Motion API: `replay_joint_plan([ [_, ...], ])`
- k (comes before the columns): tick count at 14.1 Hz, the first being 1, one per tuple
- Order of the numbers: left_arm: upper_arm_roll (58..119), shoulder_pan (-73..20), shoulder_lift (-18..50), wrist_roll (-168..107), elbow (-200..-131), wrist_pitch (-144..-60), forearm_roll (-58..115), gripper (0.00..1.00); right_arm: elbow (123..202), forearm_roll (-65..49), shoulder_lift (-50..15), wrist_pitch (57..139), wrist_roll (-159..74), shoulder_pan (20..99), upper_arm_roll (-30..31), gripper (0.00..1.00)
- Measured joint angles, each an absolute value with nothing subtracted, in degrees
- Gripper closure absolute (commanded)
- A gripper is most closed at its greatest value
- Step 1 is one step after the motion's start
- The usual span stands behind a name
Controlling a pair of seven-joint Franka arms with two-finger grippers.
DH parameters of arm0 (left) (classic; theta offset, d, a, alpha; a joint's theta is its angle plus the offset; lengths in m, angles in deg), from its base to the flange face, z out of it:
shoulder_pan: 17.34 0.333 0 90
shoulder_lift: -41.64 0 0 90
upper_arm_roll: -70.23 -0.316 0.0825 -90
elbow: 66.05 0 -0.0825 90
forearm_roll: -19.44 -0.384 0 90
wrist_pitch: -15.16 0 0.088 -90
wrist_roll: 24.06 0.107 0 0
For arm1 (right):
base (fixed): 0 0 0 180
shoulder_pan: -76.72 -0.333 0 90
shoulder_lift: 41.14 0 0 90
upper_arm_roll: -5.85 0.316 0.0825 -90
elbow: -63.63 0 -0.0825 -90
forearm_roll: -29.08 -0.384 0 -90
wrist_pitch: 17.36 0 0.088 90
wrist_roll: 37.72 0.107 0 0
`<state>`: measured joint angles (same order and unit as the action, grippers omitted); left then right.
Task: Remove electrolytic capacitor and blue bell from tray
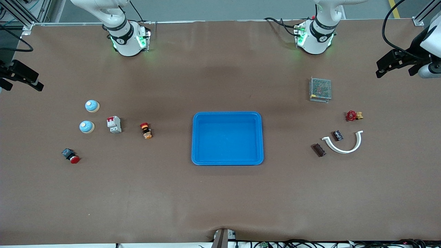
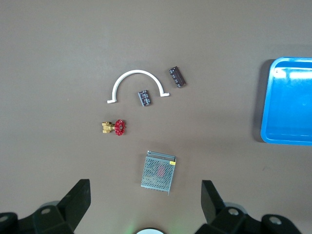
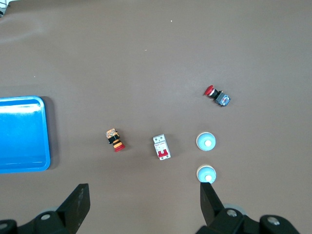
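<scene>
– Although the order names two items to lift out, the blue tray (image 1: 227,161) at the middle of the front view holds nothing. Where are they?

– Both blue bells (image 1: 92,105) (image 1: 86,126) stand on the table toward the right arm's end, one just lower in the frame than the other, beside a circuit breaker (image 1: 114,124). Two small dark parts (image 1: 337,135) (image 1: 318,150) lie toward the left arm's end by a white curved clip (image 1: 344,143). Either may be the electrolytic capacitor; I cannot tell which.

– State of the claws?

– The left gripper (image 2: 145,182) hangs high over that end's parts, jaws wide, nothing held. The right gripper (image 3: 144,185) hangs over the bells' end, equally wide and empty. Both arms wait at the upper edges of the front view.

– Handling assessment?

– The bell is judged light and rigid, with a smooth dome likely to slip. Grip low across the flat base rim, not the dome or the top button. The capacitor is judged small, light and stiff, liable to roll. Pinch across the middle of its body.
</scene>
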<state>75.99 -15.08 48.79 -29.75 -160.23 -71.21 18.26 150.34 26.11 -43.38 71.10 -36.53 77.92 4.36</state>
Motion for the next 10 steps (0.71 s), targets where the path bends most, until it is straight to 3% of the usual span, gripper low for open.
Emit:
replay_joint_plan([
  [10, 76.5, -15.3, 48.8, -29.6, -159.6, -71.0, 18.3, 0.0, 151.2, 26.1, -43.5, 71.3, -33.7, 77.6, 4.8, 0.0],
])
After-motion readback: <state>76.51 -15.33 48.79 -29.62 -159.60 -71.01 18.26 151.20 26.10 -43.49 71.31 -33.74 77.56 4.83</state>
